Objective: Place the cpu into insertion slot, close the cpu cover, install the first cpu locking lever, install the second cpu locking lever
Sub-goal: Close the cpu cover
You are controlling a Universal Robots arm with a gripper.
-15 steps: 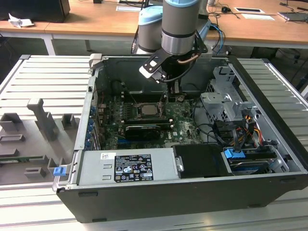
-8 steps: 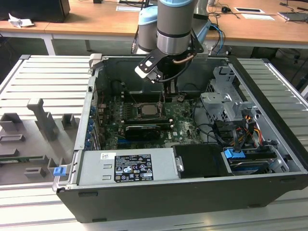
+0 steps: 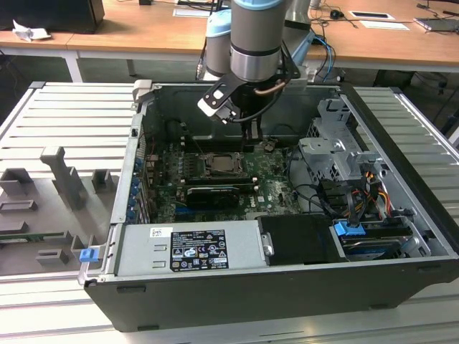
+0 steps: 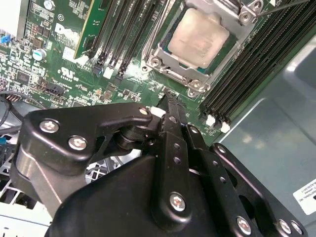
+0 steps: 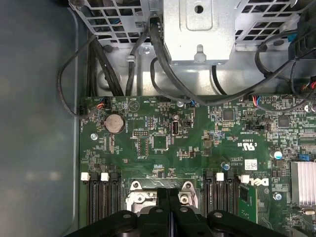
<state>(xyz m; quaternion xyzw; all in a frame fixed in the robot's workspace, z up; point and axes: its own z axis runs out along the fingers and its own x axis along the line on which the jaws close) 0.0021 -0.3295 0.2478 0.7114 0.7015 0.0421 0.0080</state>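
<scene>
The cpu (image 4: 198, 35), a dull silver square chip, lies in the insertion slot (image 3: 209, 169) on the green motherboard. The silvery cpu cover (image 4: 170, 64) lies flat around the chip as a frame. A thin metal lever (image 4: 289, 5) runs past the socket's far corner. My gripper (image 4: 170, 101) hangs just beside the socket, above the board, with its two black fingers pressed together and nothing between them. In the exterior view the gripper (image 3: 251, 137) sits just behind and to the right of the cpu (image 3: 224, 164). In the first wrist view the fingertips (image 5: 163, 197) overlap the socket's metal edge (image 5: 136, 200).
Long black memory slots (image 4: 247, 64) flank the socket on both sides. A grey drive cage (image 3: 337, 154) with cables stands at the exterior view's right, a power supply (image 3: 193, 249) in front. Case walls (image 3: 140, 136) enclose the board. A grey fixture tray (image 3: 54, 201) lies outside.
</scene>
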